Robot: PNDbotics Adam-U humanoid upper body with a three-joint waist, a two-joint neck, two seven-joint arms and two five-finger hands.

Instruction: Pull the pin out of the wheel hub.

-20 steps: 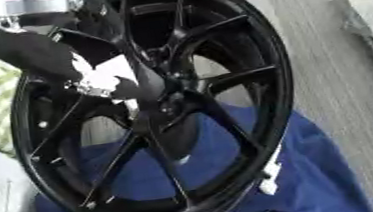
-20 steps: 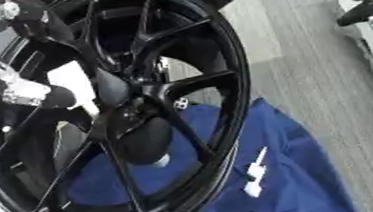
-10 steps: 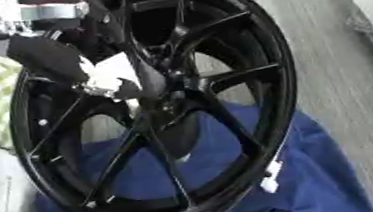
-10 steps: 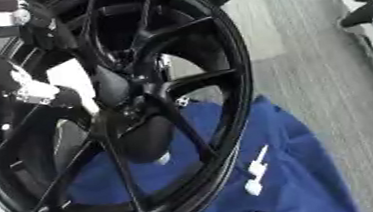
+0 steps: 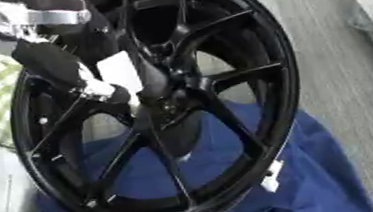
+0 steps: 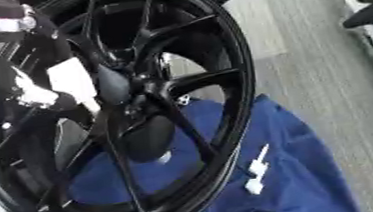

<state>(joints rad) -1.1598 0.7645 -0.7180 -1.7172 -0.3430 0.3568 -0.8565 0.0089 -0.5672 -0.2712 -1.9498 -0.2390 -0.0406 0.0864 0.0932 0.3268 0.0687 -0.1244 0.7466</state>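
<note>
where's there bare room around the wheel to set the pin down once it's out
Best patch: the blue cloth right of the wheel rim, past the small white piece. Grey floor further right is bare too. The hub side is crowded: the left robot hand sits among the spokes.

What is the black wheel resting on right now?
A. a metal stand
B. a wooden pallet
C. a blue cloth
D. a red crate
C: the wheel's lower rim sits on the blue cloth, which spreads beneath and beside it on the grey floor.
</note>
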